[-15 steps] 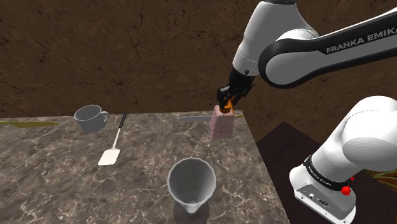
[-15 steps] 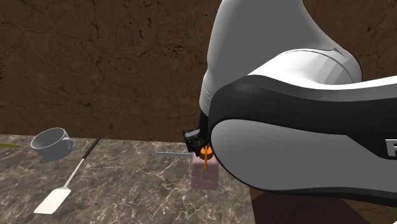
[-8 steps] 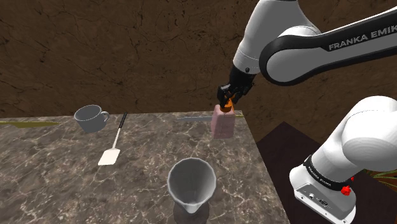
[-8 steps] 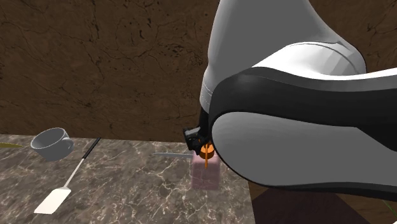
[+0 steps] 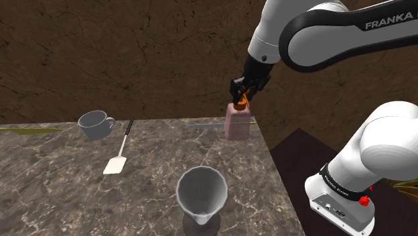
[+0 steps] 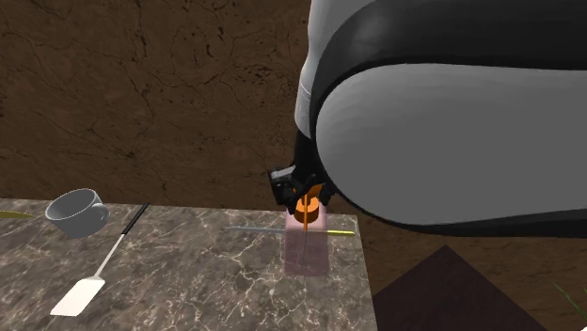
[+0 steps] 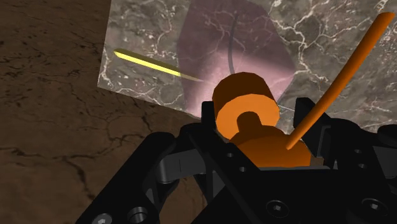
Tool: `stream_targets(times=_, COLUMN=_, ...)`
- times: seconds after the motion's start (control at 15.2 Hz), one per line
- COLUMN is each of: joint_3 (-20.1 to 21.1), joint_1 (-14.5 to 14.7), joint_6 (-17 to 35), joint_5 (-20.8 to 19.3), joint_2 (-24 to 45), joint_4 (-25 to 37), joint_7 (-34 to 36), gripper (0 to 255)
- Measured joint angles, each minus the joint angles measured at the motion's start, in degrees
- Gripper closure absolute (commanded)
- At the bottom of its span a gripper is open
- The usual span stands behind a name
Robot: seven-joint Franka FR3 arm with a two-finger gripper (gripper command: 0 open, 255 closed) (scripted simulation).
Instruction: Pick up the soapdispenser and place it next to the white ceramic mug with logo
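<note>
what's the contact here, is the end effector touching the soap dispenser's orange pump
Touching. In the wrist view the end effector clasps the soap dispenser by its orange pump, with the black fingers pressed against both sides and no gap.

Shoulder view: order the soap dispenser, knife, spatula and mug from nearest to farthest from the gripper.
1. soap dispenser: pink, directly under the gripper, which clasps its orange pump.
2. knife: lying just to the view's left of the dispenser.
3. spatula: further left, toward the middle of the marble top.
4. mug: grey, farthest left, just beyond the spatula's handle.
</note>
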Motion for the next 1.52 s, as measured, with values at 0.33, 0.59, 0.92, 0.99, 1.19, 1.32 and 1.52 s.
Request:
stream_targets(times=0.33, joint_3=-0.6, joint_1=-0.2, joint_6=-4.3, joint_5=-0.5, joint_2=-0.9, joint_4=3.3, joint_7=-0.1, gripper=255)
stream_targets(times=0.59, joint_3=-1.1, joint_1=-0.3, joint_6=-7.6, joint_5=-0.8, joint_2=-1.9, joint_4=5.7, joint_7=-0.2, gripper=255)
stream_targets(times=0.92, joint_3=-1.8, joint_1=-0.6, joint_6=-11.7, joint_5=-1.2, joint_2=-2.4, joint_4=9.3, joint_7=-0.3, gripper=255)
stream_targets(times=0.99, joint_3=-1.8, joint_1=-0.6, joint_6=-12.5, joint_5=-1.3, joint_2=-2.4, joint_4=10.2, joint_7=-0.2, gripper=255)
stream_targets(times=1.19, joint_3=-2.0, joint_1=-0.7, joint_6=-14.7, joint_5=-1.5, joint_2=-2.6, joint_4=12.2, joint_7=-0.2, gripper=255)
stream_targets(times=1.32, joint_3=-2.1, joint_1=-0.8, joint_6=-16.4, joint_5=-1.6, joint_2=-2.5, joint_4=13.9, joint_7=-0.1, gripper=255)
stream_targets(times=1.52, joint_3=-2.4, joint_1=-0.9, joint_6=-18.5, joint_5=-1.9, joint_2=-2.3, joint_4=16.2, joint_7=-0.2, gripper=255)
